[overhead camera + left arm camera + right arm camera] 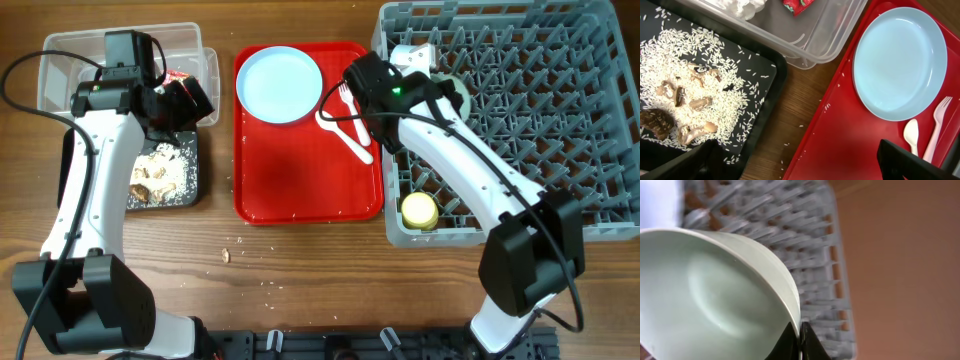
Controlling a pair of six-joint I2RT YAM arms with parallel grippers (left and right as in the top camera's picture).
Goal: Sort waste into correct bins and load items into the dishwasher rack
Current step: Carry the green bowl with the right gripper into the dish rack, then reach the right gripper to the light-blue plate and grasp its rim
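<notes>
One plate (279,84), one fork (352,110) and one spoon (345,135) are lying on the red tray (300,180), and one yellow cup (419,210) is sitting in the rack (560,110). The right gripper (800,339) is pinching the rim of the one green bowl (705,305) at the rack. The left gripper (802,161) is hanging wide apart and empty, beside the black tray (780,75).

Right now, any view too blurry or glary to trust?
Right wrist: worst, dishwasher rack smeared and soft, pale green bowl close and mildly blurred, pinched at its rim by the right hand. Left wrist: sharp on the rice scraps and light blue plate; the left hand shows only as dark, soft fingers. Overhead: crisp, even light, no strong glare.
</notes>
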